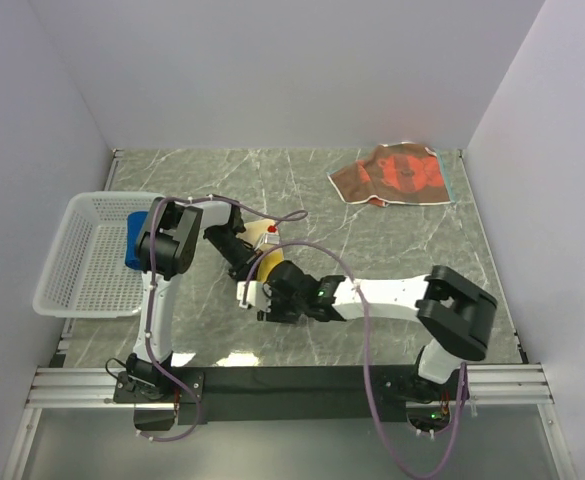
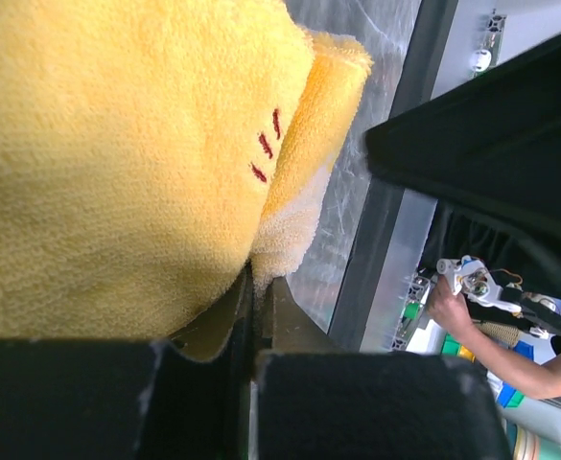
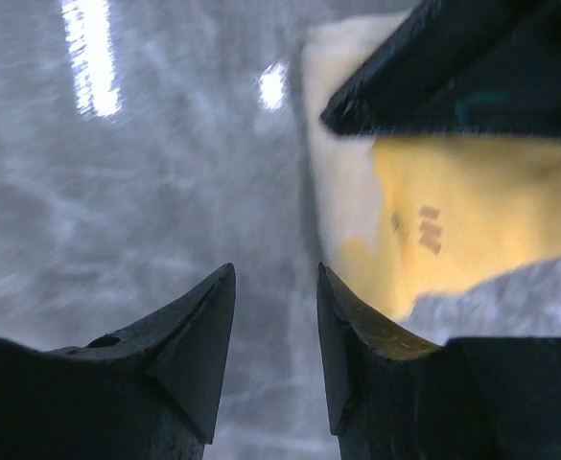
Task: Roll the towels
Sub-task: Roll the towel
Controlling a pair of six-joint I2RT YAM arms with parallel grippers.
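Left wrist view: yellow towel (image 2: 117,163) is pinched by the closed left gripper (image 2: 258,285); right gripper (image 3: 276,287) is open a little, empty. It could be unrolled by tugging.

The surface (image 1: 402,250) is grey-green like marble, with thin pale veins. The basket (image 1: 77,285) is a white mesh, and the blue towel (image 1: 133,245) in it is plain royal blue. The yellow towel (image 2: 117,163) is warm yellow with a paler cream side, and it carries three small dark red stitches. The patterned towel (image 1: 397,172) shows orange-red figures on brown. The cables (image 1: 364,330) are purplish. The left pincer (image 2: 258,297) and the right pincer (image 3: 275,326) are black.
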